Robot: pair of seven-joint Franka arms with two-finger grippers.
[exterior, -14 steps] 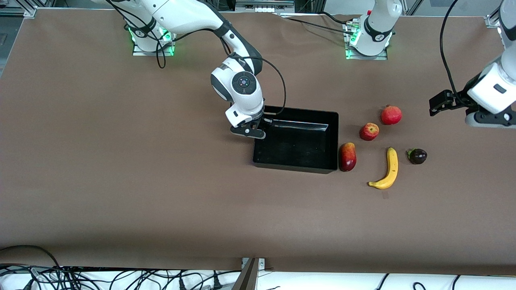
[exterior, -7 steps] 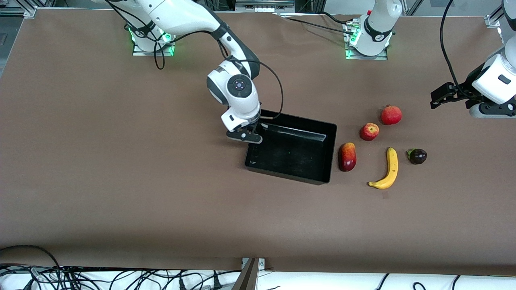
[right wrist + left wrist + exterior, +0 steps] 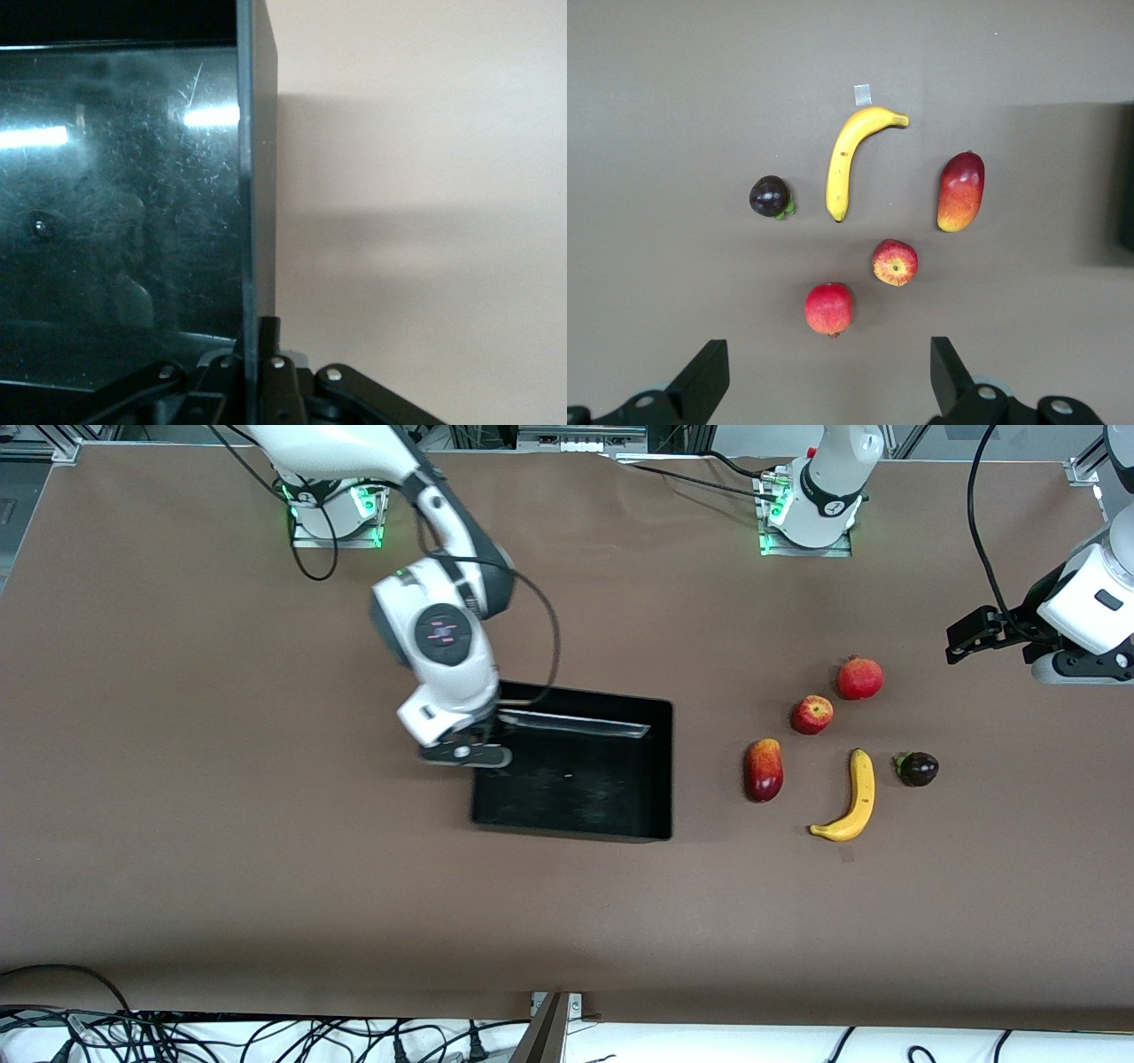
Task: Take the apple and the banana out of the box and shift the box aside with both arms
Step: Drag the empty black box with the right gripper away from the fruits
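- The right tool point(image 3: 467, 751) is clenched on the box point(image 3: 576, 779), pinching the short wall at the end toward the right arm; the right wrist view shows that thin wall point(image 3: 257, 177) running straight up between the jaws. A grip on the rim probably lets the arm carry the whole box clear of the table point(image 3: 266, 868).
- The box is empty, so the emptying step looks done and the moving aside is in hand.
- The fruit lies in a loose group toward the left arm's end, well apart from the box: the apple point(image 3: 811, 715), and the banana point(image 3: 852, 797) nearer the front camera, with a mango point(image 3: 764, 770), pomegranate point(image 3: 859, 678) and dark plum-like fruit point(image 3: 918, 768) around them.
- The left tool point(image 3: 824, 390) waits released, hanging above that fruit.
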